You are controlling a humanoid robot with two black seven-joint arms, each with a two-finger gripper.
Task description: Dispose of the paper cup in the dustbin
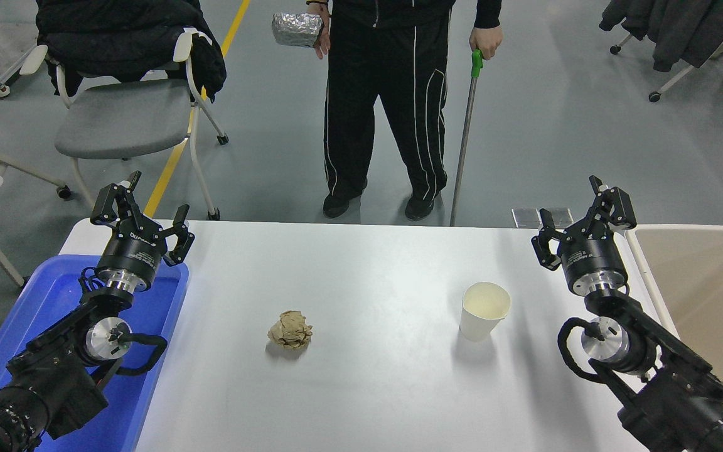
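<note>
The paper cup point(484, 311), white with a cream inside, stands upright on the white table point(374, 270), right of the middle. The beige dustbin point(700, 276) stands past the table's right edge, partly cut off by the picture. My right gripper point(578, 210) is open and empty, raised near the table's far right corner, behind and to the right of the cup and just left of the dustbin. My left gripper point(148, 204) is open and empty, parked at the far left over the blue tray.
A crumpled brown paper ball point(290, 330) lies left of the middle. A shallow blue tray point(54, 295) sits at the table's left edge. A person point(393, 94) stands at the far side holding a foil bundle and a green-handled stick. A chair stands at back left.
</note>
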